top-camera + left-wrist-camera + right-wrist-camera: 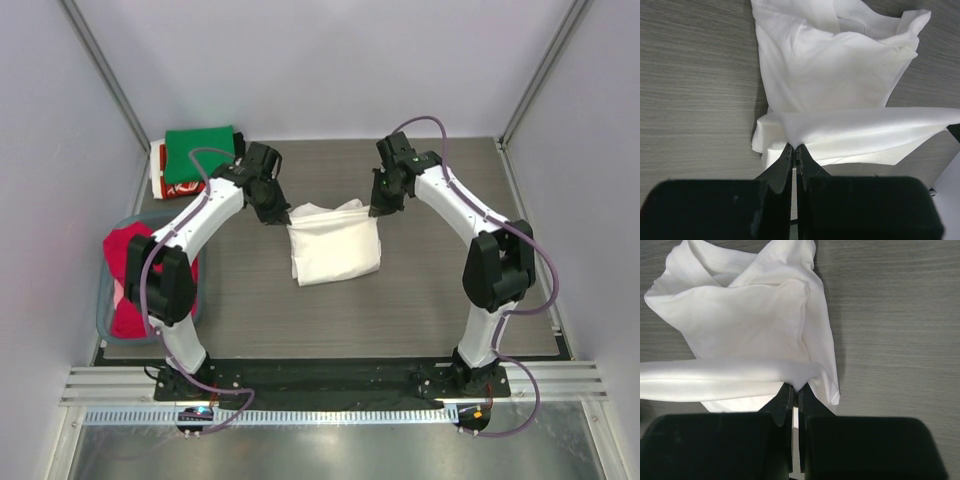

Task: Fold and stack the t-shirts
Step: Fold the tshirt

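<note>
White soft cloth t-shirt (335, 250), partly folded, lying at the middle of the grey wood-grain desk (300, 320) with its near edge lifted. The left fingers (790, 156) pinch the left corner of that edge and the right fingers (790, 395) the right corner. Both pairs are clamped together on the cloth, which runs as a taut band between them. Step in hand, by judgement: folding the near edge over the body. The next move calls for both arms to carry the edge farward in step and level, then let go. A folded green tee (200, 150) rests on a red-and-white tee (165, 180) at the far-left corner. A red/pink tee (125, 250) fills the grey-blue plastic tub (102, 300) at the left.
</note>
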Motion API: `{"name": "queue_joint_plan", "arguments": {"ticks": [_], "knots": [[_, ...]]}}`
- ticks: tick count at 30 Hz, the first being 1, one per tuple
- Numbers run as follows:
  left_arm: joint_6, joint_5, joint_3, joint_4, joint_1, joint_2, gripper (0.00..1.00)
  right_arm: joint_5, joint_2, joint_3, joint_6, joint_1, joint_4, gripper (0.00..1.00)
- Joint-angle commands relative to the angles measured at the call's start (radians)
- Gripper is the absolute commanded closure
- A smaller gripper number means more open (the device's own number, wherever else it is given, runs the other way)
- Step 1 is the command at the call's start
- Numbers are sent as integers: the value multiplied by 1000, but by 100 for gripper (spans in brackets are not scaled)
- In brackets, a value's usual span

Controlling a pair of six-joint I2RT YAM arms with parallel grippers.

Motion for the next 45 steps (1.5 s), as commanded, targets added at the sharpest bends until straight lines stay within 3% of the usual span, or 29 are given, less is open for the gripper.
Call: {"name": "queue_joint_plan", "arguments": {"ticks": [1,10,13,15,16,17,20,22,27,32,37,42,45], "knots": [[39,3,60,-1,31,22,100,10,45,89,-40,-28,-2,99],[62,6,151,-15,82,122,100,-25,187,235,-54,-48,-1,99],[71,15,207,3,109,193,96,-20,269,378,-42,-63,-8,99],[82,50,302,-50,134,320,89,-28,361,466,-20,-86,-38,75],[100,85,435,-82,154,367,85,-39,390,511,-8,-92,-48,63],[109,104,505,-120,161,410,74,-65,423,607,-3,-106,-61,45],[146,76,727,-285,168,513,57,-95,457,709,-11,-112,-110,39],[149,53,705,-273,163,437,50,-126,362,587,-20,-108,-67,39],[131,-22,353,-103,120,189,48,-265,78,105,15,-99,213,45],[82,-1,119,14,-12,38,51,-569,-34,-215,56,-79,367,52],[-24,93,-43,195,-128,23,53,-622,19,-302,20,-86,423,57],[-65,131,-123,302,-153,114,56,-541,134,-369,-33,-174,450,60],[-46,104,-177,319,-152,160,58,-524,122,-453,-22,-185,505,61]]}}
